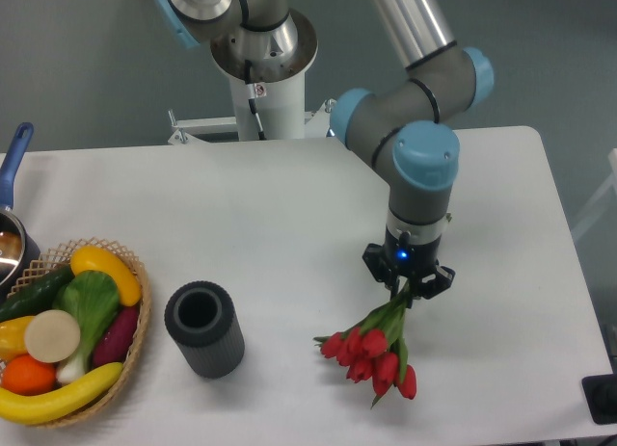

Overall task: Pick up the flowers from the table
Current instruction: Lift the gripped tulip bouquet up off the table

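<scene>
The flowers [371, 350], a bunch of red tulips with green stems and leaves, hang head-down at the front right of the white table [289, 205]. My gripper [405, 287] points straight down and is shut on the green stems at the top of the bunch. The red heads sit low near the tabletop; whether they touch it I cannot tell.
A dark grey ribbed cylinder [203, 328] stands upright left of the flowers. A wicker basket [135, 345] of fruit and vegetables sits at the front left edge. A pot with a blue handle [14, 157] is at the far left. The arm's base [260, 61] stands behind the table.
</scene>
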